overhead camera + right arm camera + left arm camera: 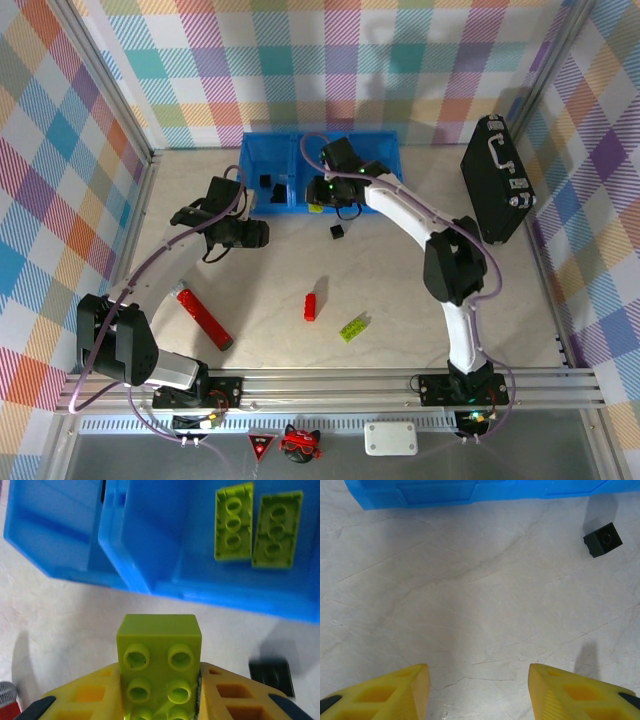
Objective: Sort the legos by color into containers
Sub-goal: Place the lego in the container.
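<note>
While right tool (160, 690) pinches lime brick (159, 645), bins (131, 570) lie just beyond, perhaps lower.

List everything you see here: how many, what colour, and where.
bins: one joined row, blue, far centre
lime plates: two, lime green, inside one bin
binned black brick: at least one, black, left bin
loose black brick: one, black, before the bins
red brick: one, red, centre
loose lime brick: one, green, right of it
held lime brick: one, green, before the bins
red bar: one, red with black end, near left
briefcase: one, black, right side
left gripper: one, yellow, open, empty
right gripper: one, yellow, shut on held lime brick
</note>
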Tool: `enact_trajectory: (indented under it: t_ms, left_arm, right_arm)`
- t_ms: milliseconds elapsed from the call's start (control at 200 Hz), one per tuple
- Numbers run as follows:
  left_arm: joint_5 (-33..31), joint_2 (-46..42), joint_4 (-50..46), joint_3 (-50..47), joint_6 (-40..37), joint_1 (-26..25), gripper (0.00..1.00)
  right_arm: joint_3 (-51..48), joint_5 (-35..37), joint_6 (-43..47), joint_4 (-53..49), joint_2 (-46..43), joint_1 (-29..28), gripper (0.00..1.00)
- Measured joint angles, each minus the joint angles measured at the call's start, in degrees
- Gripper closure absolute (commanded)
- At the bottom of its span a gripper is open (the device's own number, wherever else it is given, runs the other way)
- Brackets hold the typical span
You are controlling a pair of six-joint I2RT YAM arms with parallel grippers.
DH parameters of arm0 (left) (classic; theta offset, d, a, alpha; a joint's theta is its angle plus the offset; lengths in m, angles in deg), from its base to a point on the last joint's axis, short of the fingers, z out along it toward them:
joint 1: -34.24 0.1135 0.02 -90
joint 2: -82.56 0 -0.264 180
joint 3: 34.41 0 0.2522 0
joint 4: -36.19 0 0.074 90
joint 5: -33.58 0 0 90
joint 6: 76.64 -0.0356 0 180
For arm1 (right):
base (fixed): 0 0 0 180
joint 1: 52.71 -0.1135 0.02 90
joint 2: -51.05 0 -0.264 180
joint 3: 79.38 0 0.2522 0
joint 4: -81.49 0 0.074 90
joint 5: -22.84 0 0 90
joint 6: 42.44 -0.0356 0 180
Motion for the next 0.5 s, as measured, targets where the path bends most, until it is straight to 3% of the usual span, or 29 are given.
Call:
enact_trajectory:
  t_ms: [250, 500]
  left_arm:
    - [-0.50, 0.02, 0.00, -0.63, 0.02, 0.00, 0.46]
    - [-0.24, 0.85, 0.52, -0.63, 0.09, 0.00, 0.46]
  right_arm:
    - [19.82, -1.38, 3.23, -3.34, 15.78, 2.14, 0.73]
    - [27.52, -0.17, 5.27, -4.39, 24.39, 2.27, 0.70]
